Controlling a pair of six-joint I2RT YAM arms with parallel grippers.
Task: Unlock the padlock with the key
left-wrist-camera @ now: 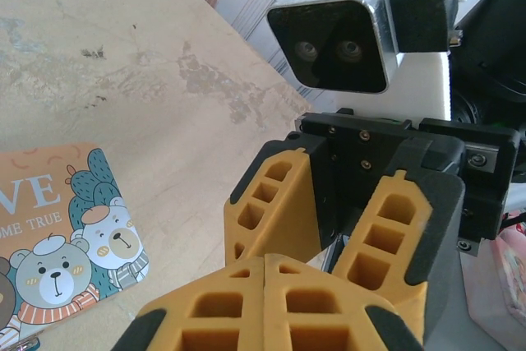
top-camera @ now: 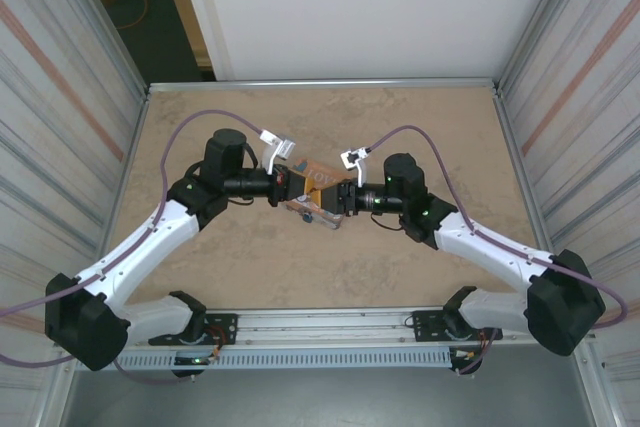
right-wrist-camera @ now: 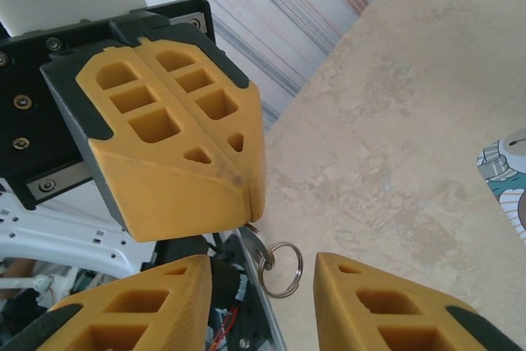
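**A:** Key status?

**B:** The left gripper (right-wrist-camera: 246, 201) is pressed fully together, with a tight seam. The key (right-wrist-camera: 251, 237) is nipped at its tips, and only a sliver of silver metal sticks out. A thin round split ring (right-wrist-camera: 281, 269) of bright steel hangs off it.

**A:** Where is that relative to the other arm?

**B:** The two grippers face each other tip to tip at mid-table. In the right wrist view the ring dangles in the gap between the right gripper (left-wrist-camera: 329, 240) fingers (right-wrist-camera: 394, 302). Those fingers stand wide apart with nothing in them.

**A:** Padlock?

**B:** Cannot tell where it is. In the top view, the spot where the tips meet over the tin (left-wrist-camera: 74, 228) is too small to read.

**A:** Materials?

**B:** The fingers are matte orange-yellow wedges with rectangular and triangular cut-outs and black backing. The tin is flat and rectangular. Its print is orange and teal, with cartoon bears in scarves, a cactus and white lettering. It lies flat on the table (top-camera: 420, 117), which is a beige, mottled, stone-look surface. The left gripper hangs over the tin, above the table.
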